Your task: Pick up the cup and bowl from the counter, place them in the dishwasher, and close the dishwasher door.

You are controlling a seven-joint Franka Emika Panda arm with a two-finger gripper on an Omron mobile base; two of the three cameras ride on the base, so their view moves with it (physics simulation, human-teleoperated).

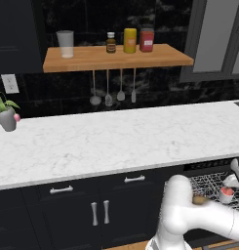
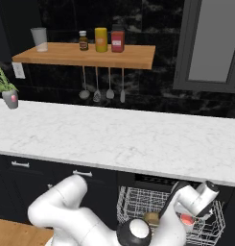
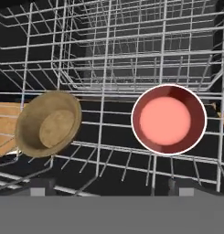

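Red-pink inside and thin pale at the rim, the small squat cup (image 3: 168, 119) sits in the light-grey wire rack (image 3: 104, 55) of the black built-in dishwasher (image 2: 138, 181), its mouth turned straight toward the hand camera so that the opening reads as a full circle. Its axis therefore runs along the line of sight of the gripper (image 3: 109, 187); the outer wall is hidden from this angle. In the right base view the same cup (image 2: 187, 219) appears just below the white hand, among the rack wires; in the left base view it (image 1: 226, 195) lies at the right edge, inside the pulled-out rack.

Beside the cup, apart from it, rests a round tan bowl (image 3: 48, 123) with a matte brownish surface, tipped on its side so its hollow faces up and toward the camera. It also lies in the rack.

Only the two dark finger tips show at the bottom of the hand view, set wide apart, with nothing between them: the fingers are released, and the cup sits beyond them.

Above the appliance runs the long white marble counter (image 1: 116, 141) with faint grey veins, over dark navy cabinets (image 1: 87, 205) with small silver handles.
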